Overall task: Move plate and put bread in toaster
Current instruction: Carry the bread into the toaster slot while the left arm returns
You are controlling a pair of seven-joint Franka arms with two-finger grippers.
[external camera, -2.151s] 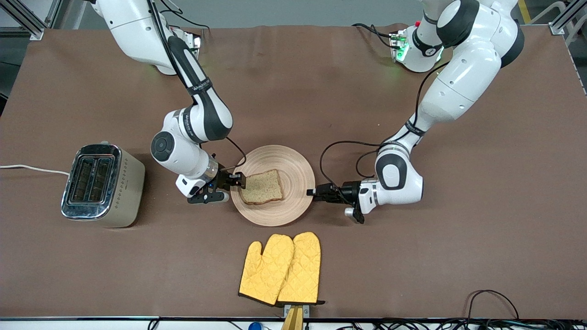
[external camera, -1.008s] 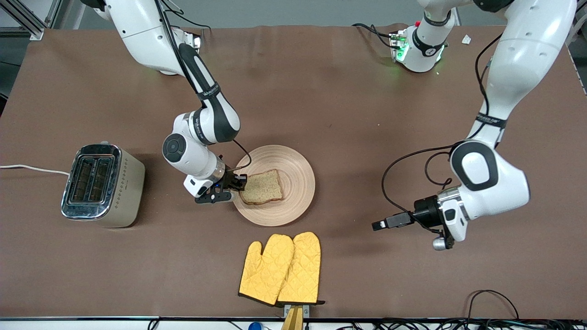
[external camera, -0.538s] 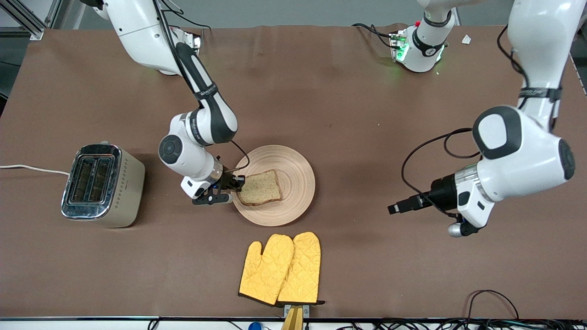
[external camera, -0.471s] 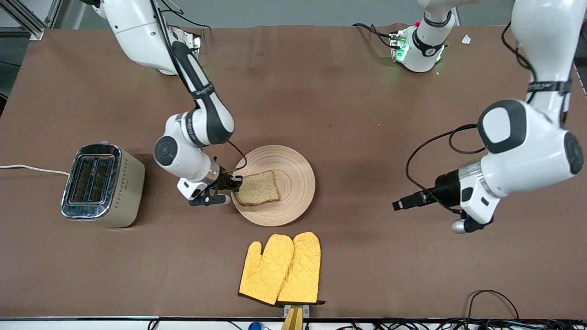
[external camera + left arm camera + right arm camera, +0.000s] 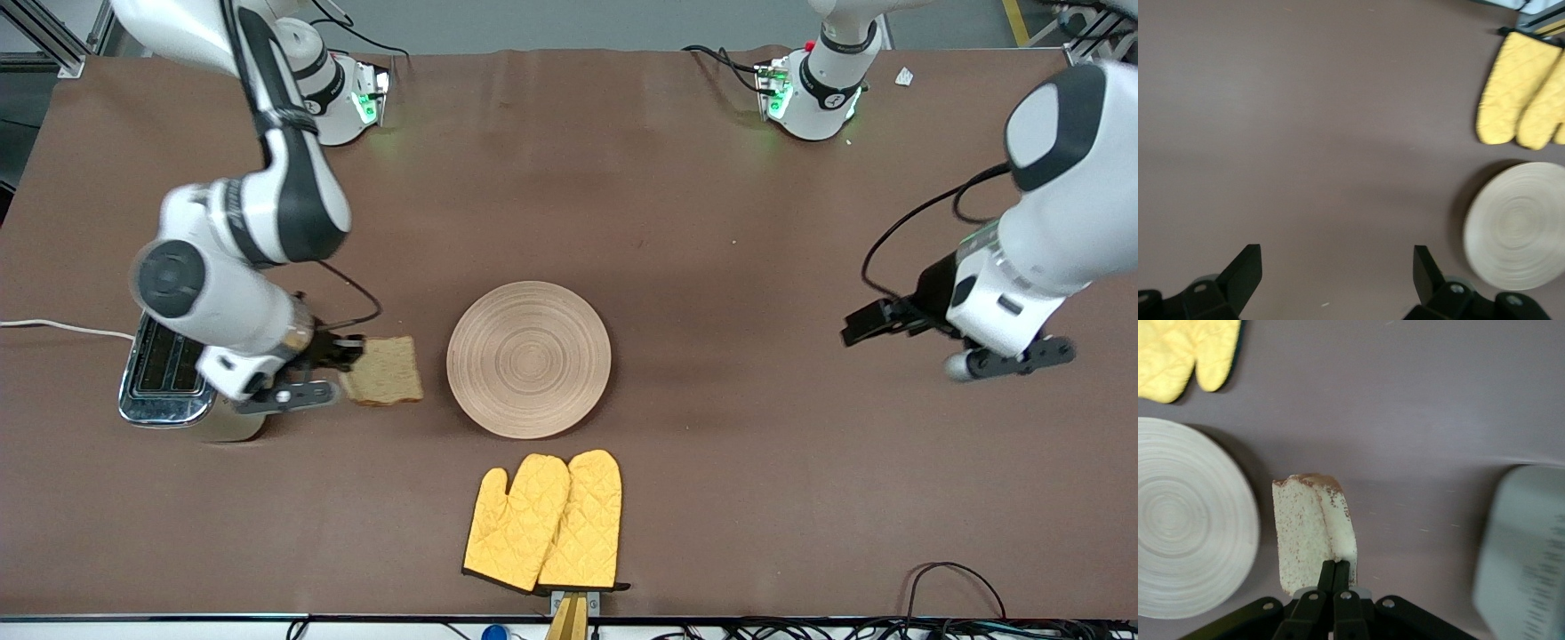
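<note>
My right gripper [image 5: 354, 352] is shut on one edge of the bread [image 5: 385, 372], a brown slice held in the air over the table between the toaster [image 5: 162, 382] and the plate [image 5: 529, 359]. The right arm hides part of the toaster's chrome top. The pale wooden plate lies bare. In the right wrist view the shut gripper [image 5: 1336, 568] pinches the bread [image 5: 1308, 533], with the plate [image 5: 1185, 520] on one side and the toaster [image 5: 1525, 553] on the other. My left gripper [image 5: 858, 325] is open and holds nothing, up over the table at the left arm's end. It is open in the left wrist view [image 5: 1338, 267] too.
A pair of yellow oven mitts [image 5: 544, 520] lies nearer to the front camera than the plate. They also show in the left wrist view [image 5: 1525, 100] beside the plate [image 5: 1515, 227]. The toaster's white cord [image 5: 53, 327] runs off the table's edge.
My right gripper has lifted the bread off the plate and carried it toward the toaster. My left arm has drawn back from the plate and risen toward its end of the table.
</note>
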